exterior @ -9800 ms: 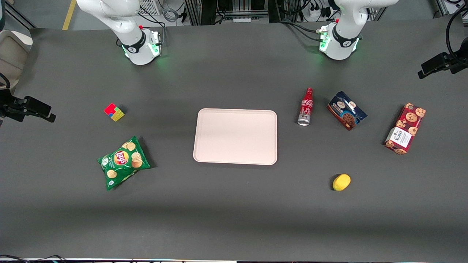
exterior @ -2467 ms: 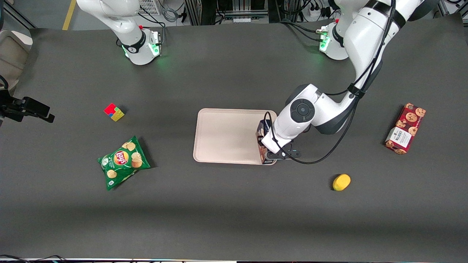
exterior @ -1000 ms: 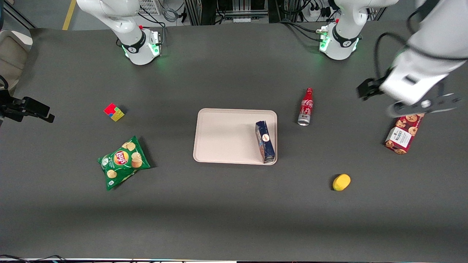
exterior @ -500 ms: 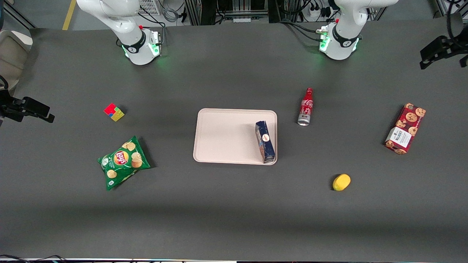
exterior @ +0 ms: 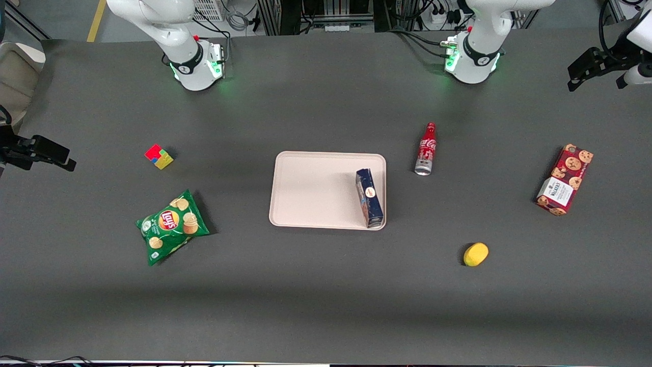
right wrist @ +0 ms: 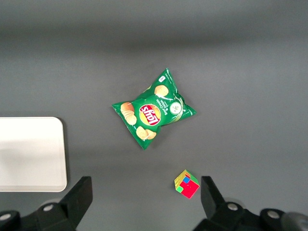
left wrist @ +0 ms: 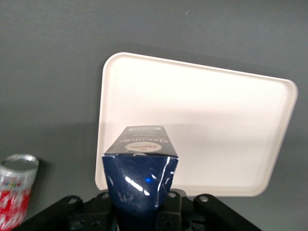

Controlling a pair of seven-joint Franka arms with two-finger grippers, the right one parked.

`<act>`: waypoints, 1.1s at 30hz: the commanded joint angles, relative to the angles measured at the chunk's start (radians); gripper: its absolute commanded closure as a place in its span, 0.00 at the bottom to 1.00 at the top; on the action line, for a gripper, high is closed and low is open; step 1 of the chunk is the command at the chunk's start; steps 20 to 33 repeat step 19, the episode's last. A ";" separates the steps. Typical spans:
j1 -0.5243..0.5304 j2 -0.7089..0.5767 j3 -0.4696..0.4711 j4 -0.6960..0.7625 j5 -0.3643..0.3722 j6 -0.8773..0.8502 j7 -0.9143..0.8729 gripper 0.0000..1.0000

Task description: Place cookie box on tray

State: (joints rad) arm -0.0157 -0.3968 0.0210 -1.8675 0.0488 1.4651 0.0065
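Withdrawn from the tray (exterior: 316, 188), the gripper (exterior: 591, 71) now hangs toward the working arm's end of the table, well apart from everything (how far open it is, I cannot tell). The cookie box (exterior: 369, 198) lies on the tray, long axis running toward the front camera, just inside the rim nearest the cola bottle (exterior: 425, 150).

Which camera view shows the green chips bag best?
The right wrist view: the chips bag is largest there. The front view shows it smaller; the left wrist view misses it. The gripper hangs at the working arm's end.
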 commanded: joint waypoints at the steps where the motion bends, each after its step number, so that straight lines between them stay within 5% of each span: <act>1: -0.006 -0.002 0.002 0.028 -0.010 -0.035 0.015 0.00; 33: -0.006 -0.004 0.001 0.031 -0.027 -0.035 0.015 0.00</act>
